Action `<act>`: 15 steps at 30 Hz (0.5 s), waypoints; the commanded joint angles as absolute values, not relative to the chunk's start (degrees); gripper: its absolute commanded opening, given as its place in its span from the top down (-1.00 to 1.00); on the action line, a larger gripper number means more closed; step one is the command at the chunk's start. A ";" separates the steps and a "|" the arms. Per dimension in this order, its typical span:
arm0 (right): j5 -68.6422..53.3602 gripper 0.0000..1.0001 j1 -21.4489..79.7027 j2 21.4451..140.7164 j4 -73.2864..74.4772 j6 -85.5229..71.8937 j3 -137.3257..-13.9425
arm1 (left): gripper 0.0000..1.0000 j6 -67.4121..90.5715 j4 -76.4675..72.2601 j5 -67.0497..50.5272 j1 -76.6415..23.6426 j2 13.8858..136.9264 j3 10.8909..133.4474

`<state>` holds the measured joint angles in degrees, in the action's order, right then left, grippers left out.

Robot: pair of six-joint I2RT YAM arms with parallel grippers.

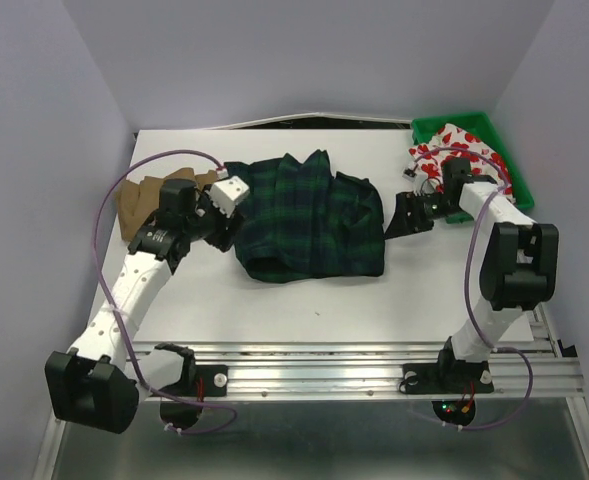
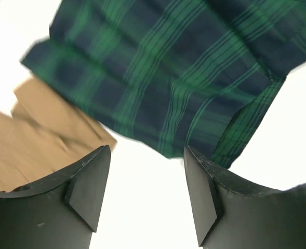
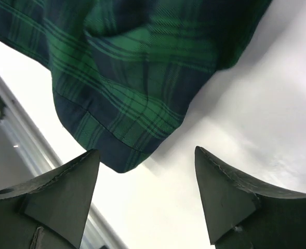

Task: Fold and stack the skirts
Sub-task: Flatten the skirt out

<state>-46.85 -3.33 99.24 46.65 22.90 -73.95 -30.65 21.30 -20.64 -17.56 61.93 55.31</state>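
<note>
A dark green-navy plaid skirt (image 1: 309,215) lies rumpled in the middle of the white table. The tan-brown skirt (image 1: 139,200) sits flat at the left, partly under my left arm. A white skirt with red flowers (image 1: 464,150) lies in the green bin at the back right. My left gripper (image 1: 222,225) hangs open just left of the plaid skirt (image 2: 168,67), nothing between its fingers, with tan fabric (image 2: 33,140) to its left. My right gripper (image 1: 402,215) stands open just right of the plaid skirt (image 3: 127,78), empty, one corner of the cloth ahead of it.
The green plastic bin (image 1: 494,130) stands at the table's back right corner. A metal rail (image 1: 354,365) runs along the near edge by both arm bases. Grey walls close in the left, back and right sides.
</note>
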 commanded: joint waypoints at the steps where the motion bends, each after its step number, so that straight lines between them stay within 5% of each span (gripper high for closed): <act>1: -48.25 -0.57 -3.25 104.40 50.11 13.56 -72.96 | -0.42 -13.33 22.95 -30.04 -8.72 65.02 52.39; 15: -54.23 -0.69 -3.25 110.30 45.53 0.18 -66.19 | -0.97 15.45 19.16 -37.27 -2.72 79.36 50.90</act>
